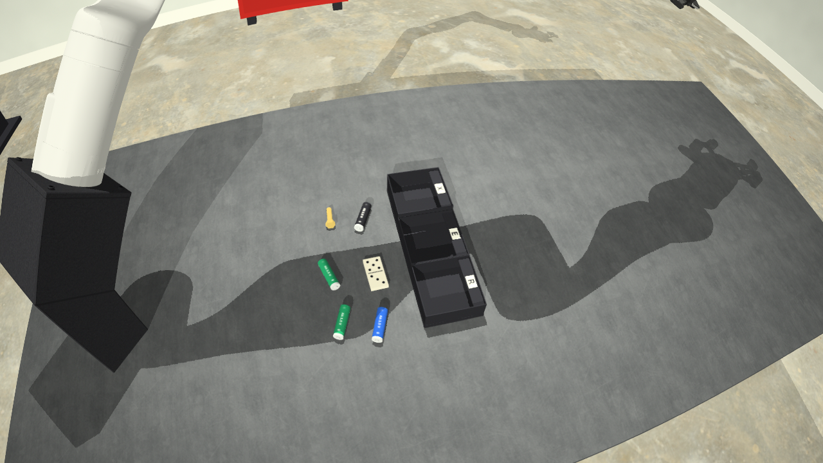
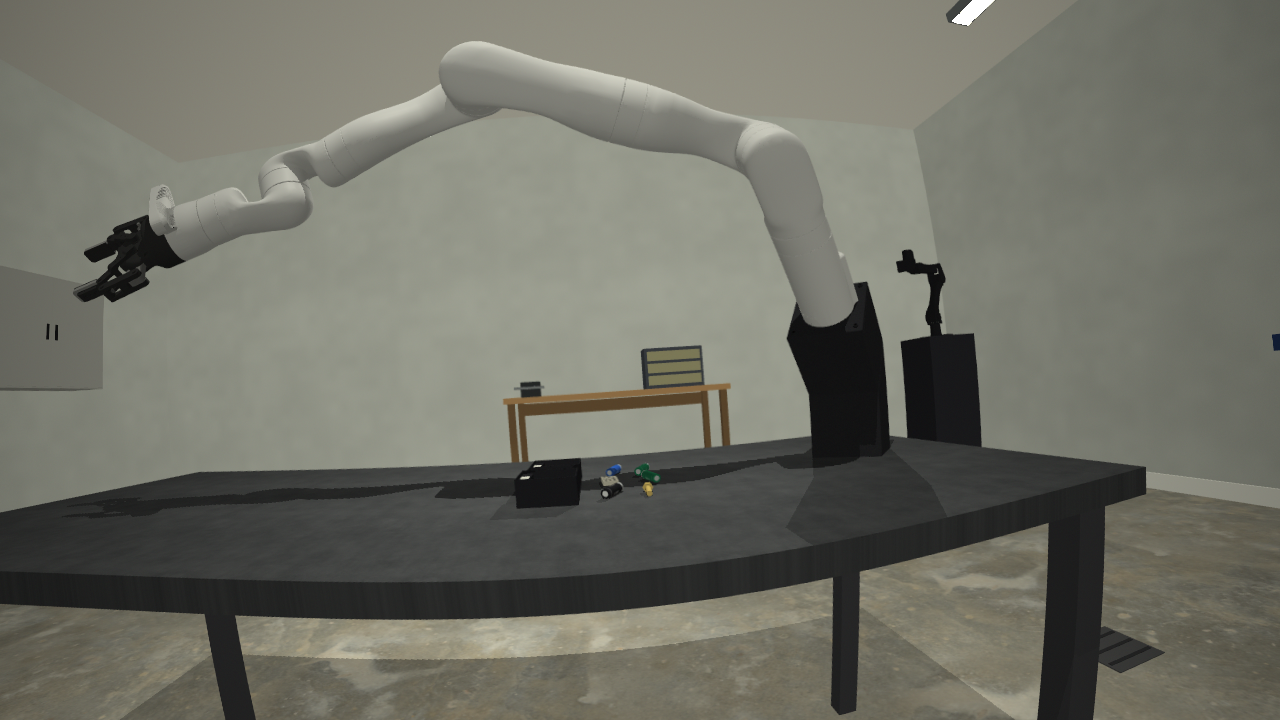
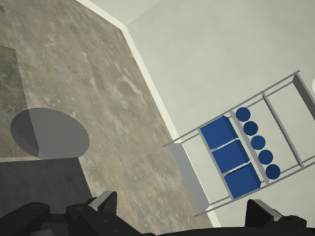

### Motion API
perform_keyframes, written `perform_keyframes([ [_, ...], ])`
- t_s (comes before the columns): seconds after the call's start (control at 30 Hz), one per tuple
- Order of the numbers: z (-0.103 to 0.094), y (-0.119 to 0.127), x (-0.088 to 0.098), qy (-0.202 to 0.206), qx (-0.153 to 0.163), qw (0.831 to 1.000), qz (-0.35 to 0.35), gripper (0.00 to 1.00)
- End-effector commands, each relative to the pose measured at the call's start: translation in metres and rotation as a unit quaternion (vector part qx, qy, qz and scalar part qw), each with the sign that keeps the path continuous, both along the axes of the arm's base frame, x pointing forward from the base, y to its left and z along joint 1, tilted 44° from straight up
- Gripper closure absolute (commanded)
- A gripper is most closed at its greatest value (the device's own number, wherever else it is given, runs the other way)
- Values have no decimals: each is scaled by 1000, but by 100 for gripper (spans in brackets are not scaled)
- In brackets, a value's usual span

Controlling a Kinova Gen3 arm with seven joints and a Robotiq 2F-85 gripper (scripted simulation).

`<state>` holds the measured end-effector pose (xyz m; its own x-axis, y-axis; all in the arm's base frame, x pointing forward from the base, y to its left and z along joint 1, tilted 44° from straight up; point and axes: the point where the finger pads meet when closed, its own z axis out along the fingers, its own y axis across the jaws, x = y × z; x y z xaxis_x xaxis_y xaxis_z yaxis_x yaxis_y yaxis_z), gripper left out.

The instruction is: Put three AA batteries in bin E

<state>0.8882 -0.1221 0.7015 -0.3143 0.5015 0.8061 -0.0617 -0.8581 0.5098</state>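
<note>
the four aa batteries, black (image 1: 362, 215), two green (image 1: 328, 274) (image 1: 341, 321) and blue (image 1: 378, 325), lie flat on the worktop (image 1: 575, 368) just beside the row of bins, none in bin e (image 1: 428, 236). they look light, stiff, smooth and apt to roll, so pinch one across its mid-length. the end effector (image 2: 114, 265) hangs high, well apart, fingers wide with nothing between them.

4 batteries (image 1: 362, 216), 3 bins (image 1: 435, 249), 1 domino (image 1: 375, 273)
</note>
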Motion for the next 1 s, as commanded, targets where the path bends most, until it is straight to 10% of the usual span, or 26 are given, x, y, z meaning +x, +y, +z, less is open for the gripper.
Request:
perform_keyframes([
  [0.0,-20,16,16,-3,0,1000,1,91],
  [0.33,-81,53,60,0,0,1000,-1,91],
  [0.63,-95,63,70,3,4,1000,2,91],
  [0.73,-106,46,57,12,-72,997,-14,91],
  [0.97,-125,29,51,28,-126,991,-27,91],
])
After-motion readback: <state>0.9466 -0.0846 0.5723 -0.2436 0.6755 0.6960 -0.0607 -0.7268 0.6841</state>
